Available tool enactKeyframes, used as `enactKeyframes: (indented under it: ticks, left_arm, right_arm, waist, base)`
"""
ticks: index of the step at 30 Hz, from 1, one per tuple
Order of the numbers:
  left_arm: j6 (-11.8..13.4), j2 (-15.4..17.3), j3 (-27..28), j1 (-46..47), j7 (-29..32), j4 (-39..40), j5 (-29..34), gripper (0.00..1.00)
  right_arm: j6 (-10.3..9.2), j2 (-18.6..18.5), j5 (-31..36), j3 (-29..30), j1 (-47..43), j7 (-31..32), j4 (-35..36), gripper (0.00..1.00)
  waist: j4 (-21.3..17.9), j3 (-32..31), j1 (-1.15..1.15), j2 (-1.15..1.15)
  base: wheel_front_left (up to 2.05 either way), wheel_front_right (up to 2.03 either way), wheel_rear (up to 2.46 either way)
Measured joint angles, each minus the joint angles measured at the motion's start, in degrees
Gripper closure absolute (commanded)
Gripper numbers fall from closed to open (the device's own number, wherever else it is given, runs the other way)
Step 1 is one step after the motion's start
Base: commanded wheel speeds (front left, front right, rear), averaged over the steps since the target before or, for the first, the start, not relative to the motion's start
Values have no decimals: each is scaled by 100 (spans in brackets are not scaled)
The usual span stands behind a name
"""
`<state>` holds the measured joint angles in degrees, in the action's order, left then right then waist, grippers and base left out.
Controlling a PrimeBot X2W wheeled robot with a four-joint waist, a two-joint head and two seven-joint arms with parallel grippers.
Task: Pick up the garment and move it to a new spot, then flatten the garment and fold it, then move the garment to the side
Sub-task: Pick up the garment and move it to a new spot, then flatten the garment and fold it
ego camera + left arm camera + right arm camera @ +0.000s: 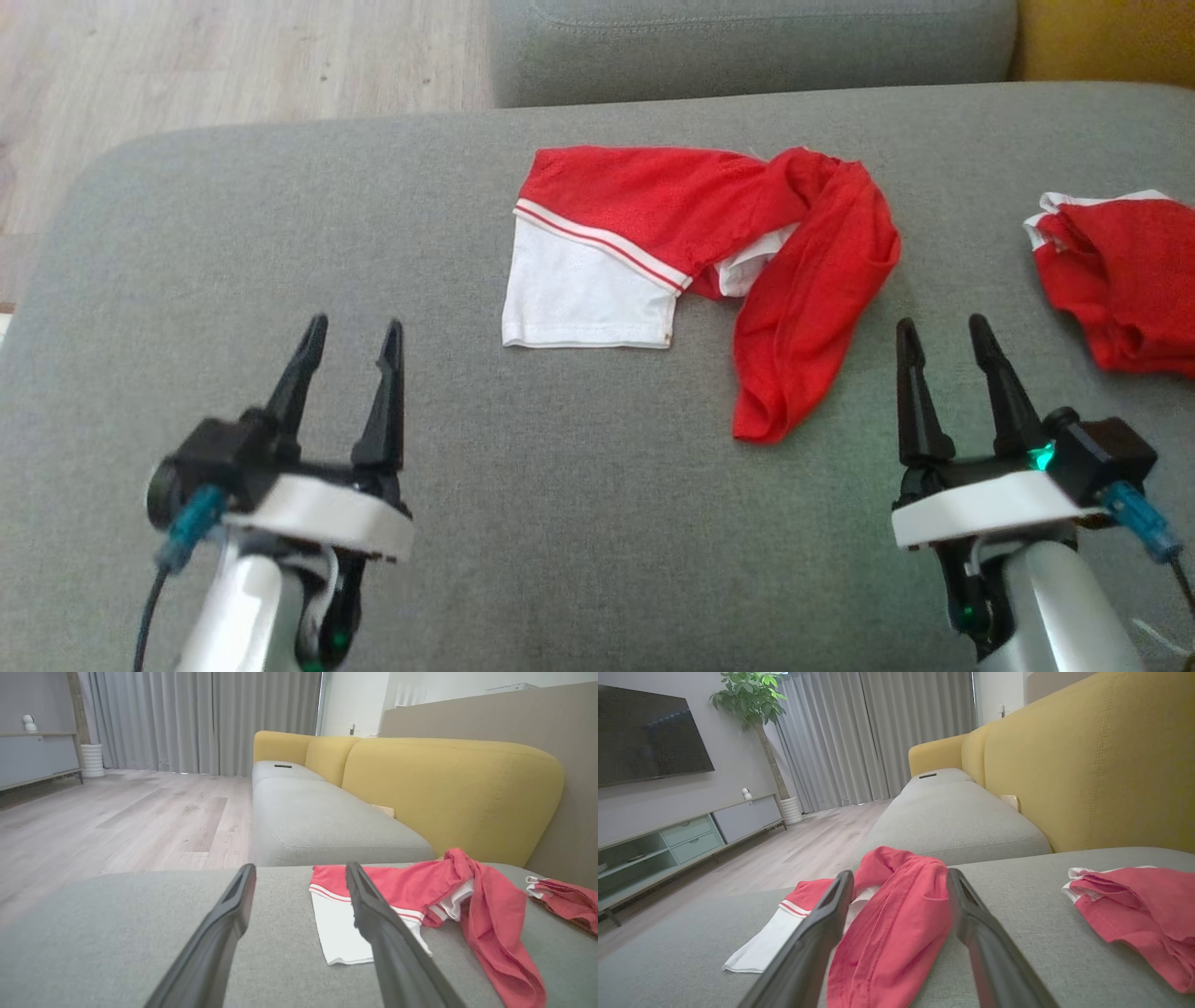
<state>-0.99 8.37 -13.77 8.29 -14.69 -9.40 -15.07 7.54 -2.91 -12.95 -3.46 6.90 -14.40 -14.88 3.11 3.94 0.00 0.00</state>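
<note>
Near edge of grey seat cushion (560, 523): left gripper (355, 325) and right gripper (941, 324), two in all, both spread wide, nothing between fingers, hovering short of cloth.

Middle of cushion, toward far edge: garment (644, 219), red with white panel, one leg twisted and trailing toward right gripper.

Step in hand, judged: first pickup. Pinch white hem corner with left and trailing red end with right, then lift both together so twist drops out.

Right edge: second red piece (1120, 280), cut off by frame, probably similar. Count: two cloth items.
</note>
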Motion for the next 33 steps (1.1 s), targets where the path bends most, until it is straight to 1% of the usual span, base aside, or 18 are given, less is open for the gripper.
enactKeyframes:
  ticks: [2,5,11,14,18,19,21,27,29,33]
  left_arm:
    - [0,-167,152,-213,0,80,70,0]
    - [-16,-335,328,-364,0,207,152,0]
    - [-242,-472,410,-342,0,231,368,0]
    - [-314,-508,404,-285,0,216,399,0]
    - [-383,-531,382,-129,0,167,399,0]
    - [-408,-547,349,-57,0,158,398,0]
    - [-408,-561,313,-21,0,148,378,0]
    - [-335,-577,64,54,-1,127,118,0]
    - [-294,-573,-14,65,0,120,58,0]
    - [-232,-579,-179,163,0,77,-49,0]
  right_arm:
    - [0,5,-2,-26,-27,0,-1,0]
    - [0,5,-14,-24,-58,0,-14,0]
    - [0,7,111,-33,-53,3,14,0]
    - [0,-10,275,-189,-23,81,58,0]
    - [0,-201,363,-776,249,274,80,0]
    - [0,-402,365,-1123,508,422,44,0]
    - [0,-622,400,-1436,773,600,-69,0]
    - [0,-1237,424,-2410,1466,1092,-797,0]
    - [0,-1346,374,-2717,1703,1202,-1058,0]
    - [0,-1521,216,-2994,2152,1317,-1563,0]
  waist:
    - [-18,-26,0,0]
    - [-39,-40,0,0]
    - [60,38,0,0]
    - [184,126,0,0]
    - [407,289,0,0]
    - [541,377,0,0]
    - [692,472,0,0]
    - [1196,727,0,0]
    - [1358,805,0,0]
    - [1661,943,0,0]
  base:
    - [0,0,0]
    - [0,0,0]
    - [0,0,0]
    - [0,0,0]
    - [0,0,0]
    - [0,0,0]
    - [0,0,0]
    - [0,0,0]
    - [0,0,0]
    - [0,0,0]
